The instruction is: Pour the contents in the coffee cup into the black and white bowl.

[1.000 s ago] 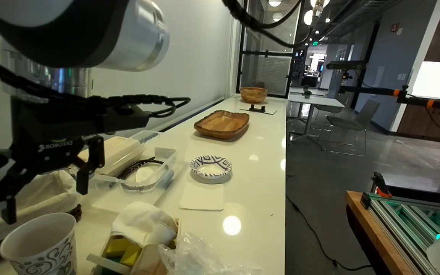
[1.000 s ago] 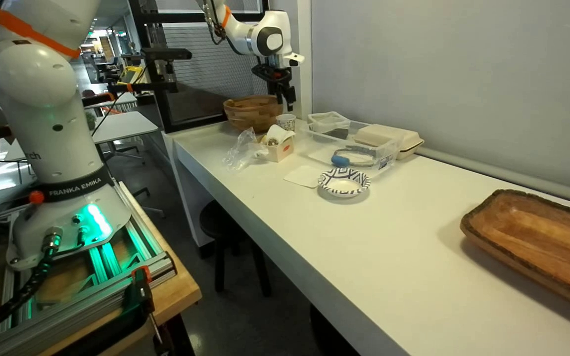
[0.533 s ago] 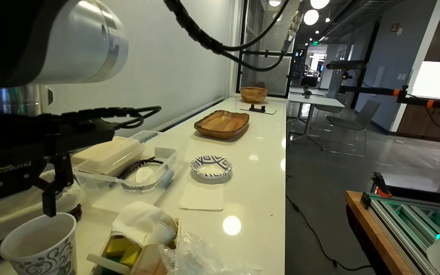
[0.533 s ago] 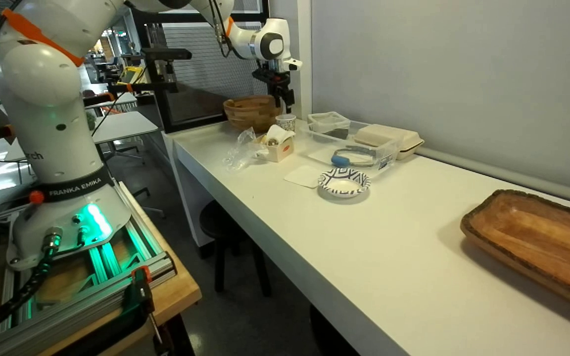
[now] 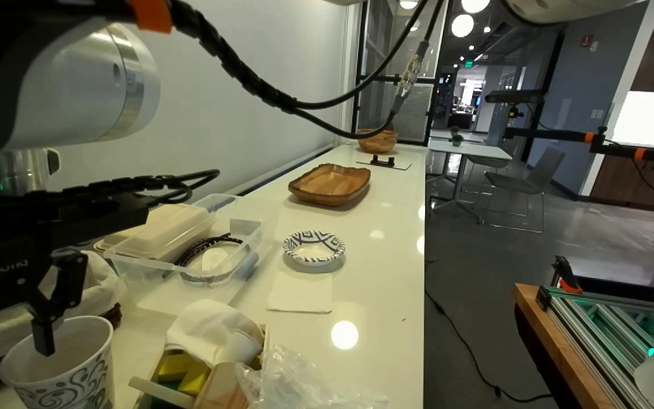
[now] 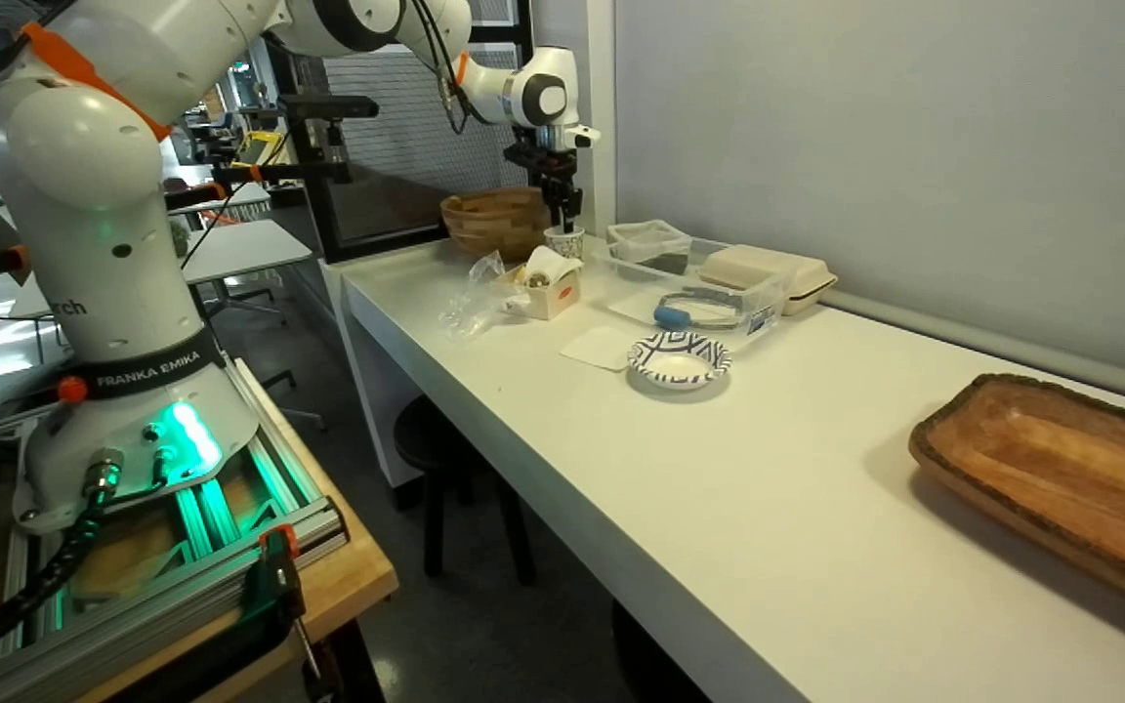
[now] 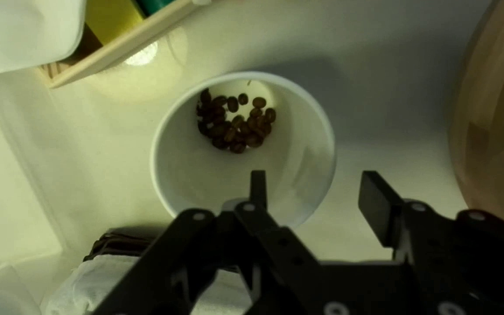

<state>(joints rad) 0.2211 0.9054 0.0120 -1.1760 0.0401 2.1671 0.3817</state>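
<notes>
The coffee cup (image 5: 80, 386) stands upright at the near left in an exterior view and by the wooden bowl in an exterior view (image 6: 564, 246). In the wrist view, the cup (image 7: 177, 170) holds several brown beans (image 7: 239, 127). My gripper (image 7: 315, 197) is open; one finger (image 7: 258, 188) overlaps the cup's mouth and the other finger (image 7: 376, 210) is outside the rim. I cannot tell how deep the first finger is. The gripper (image 6: 565, 223) is right over the cup. The black and white bowl (image 5: 314, 255) sits on the table, also in an exterior view (image 6: 680, 369).
A wooden box (image 6: 562, 295) with a napkin and sponges, a plastic bag (image 6: 475, 303) and a wooden bowl (image 6: 489, 234) stand near the cup. A clear bin (image 5: 151, 272), lined basket (image 5: 100, 289) and paper square (image 5: 301, 295) lie around it. A wooden tray (image 5: 330, 200) is beyond the bowl.
My gripper has come down and across to the cup, so one finger now overlaps its mouth. It is closing. The cup and bowl have not moved.
</notes>
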